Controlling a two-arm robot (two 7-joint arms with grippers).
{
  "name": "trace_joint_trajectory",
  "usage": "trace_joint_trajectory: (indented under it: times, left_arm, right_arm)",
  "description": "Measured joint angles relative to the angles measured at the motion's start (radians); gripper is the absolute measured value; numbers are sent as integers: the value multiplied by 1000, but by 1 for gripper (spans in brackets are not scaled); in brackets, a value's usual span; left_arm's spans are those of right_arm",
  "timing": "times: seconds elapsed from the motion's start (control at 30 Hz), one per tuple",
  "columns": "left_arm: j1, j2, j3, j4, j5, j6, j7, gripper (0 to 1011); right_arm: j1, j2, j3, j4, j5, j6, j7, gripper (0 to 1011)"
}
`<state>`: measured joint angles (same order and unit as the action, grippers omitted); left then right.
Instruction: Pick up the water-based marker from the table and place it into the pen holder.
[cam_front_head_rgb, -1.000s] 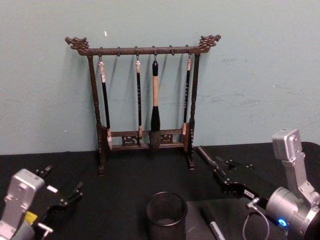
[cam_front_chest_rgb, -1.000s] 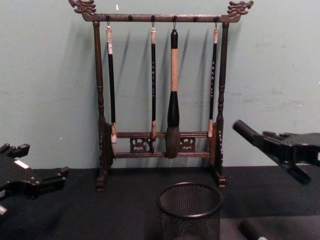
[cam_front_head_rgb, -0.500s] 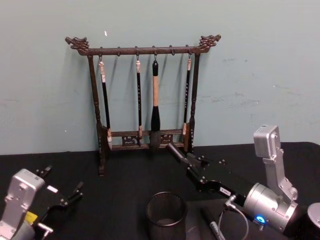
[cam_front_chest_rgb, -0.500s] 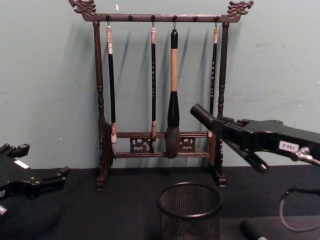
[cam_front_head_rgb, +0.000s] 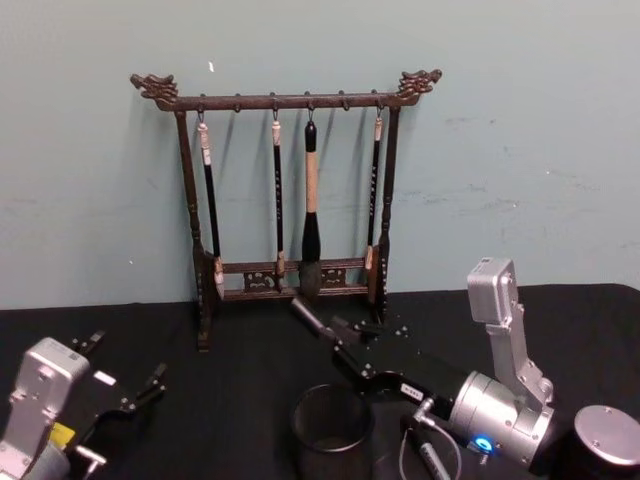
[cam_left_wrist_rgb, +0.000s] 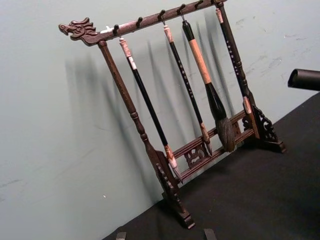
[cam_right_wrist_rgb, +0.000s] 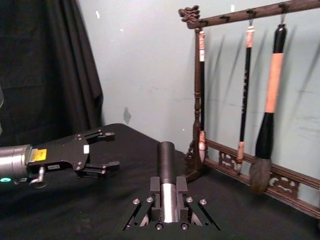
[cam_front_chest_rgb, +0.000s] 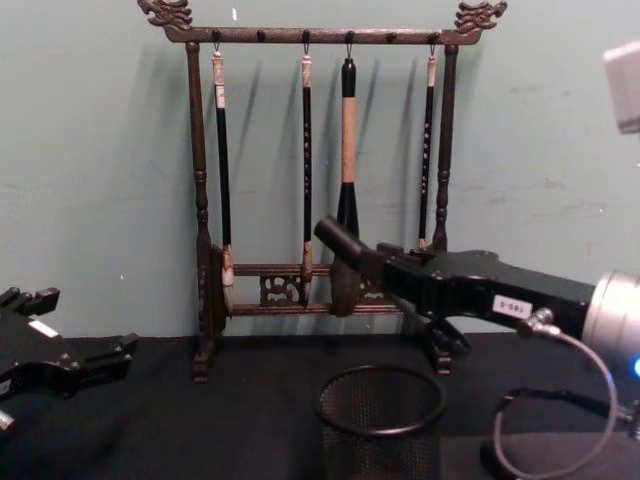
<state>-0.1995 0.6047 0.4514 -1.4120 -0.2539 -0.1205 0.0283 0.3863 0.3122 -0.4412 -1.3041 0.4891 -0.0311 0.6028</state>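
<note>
The water-based marker (cam_front_chest_rgb: 338, 238), clamped in the right gripper (cam_front_chest_rgb: 392, 268), is held above the pen holder (cam_front_chest_rgb: 380, 448), not yet released; the left gripper (cam_front_chest_rgb: 85, 325) is parked, fingers spread, well left of it.

Pen holder (cam_front_chest_rgb: 380, 445) mouth unblocked; brush rack (cam_front_chest_rgb: 197, 200) stands just behind

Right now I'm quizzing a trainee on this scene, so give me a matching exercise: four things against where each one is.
Things:
1 marker
2 pen holder
3 left claw
4 rack

Places:
A at the back, by the wall
B standing on the table, mid-front
C gripped in the right claw
D low on the robot's left, open

Pairs: 1-C, 2-B, 3-D, 4-A
</note>
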Motion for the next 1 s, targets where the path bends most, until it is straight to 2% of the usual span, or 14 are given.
trace_joint_trajectory:
  times: [0.4,1.0]
  left_arm:
    - [0,0,0,0,0,0,0,1001]
    - [0,0,0,0,0,0,0,1001]
  right_arm:
    - [27,-11,-50,45,20,-19,18,194]
    - [40,-14,-84,77,28,-22,20,194]
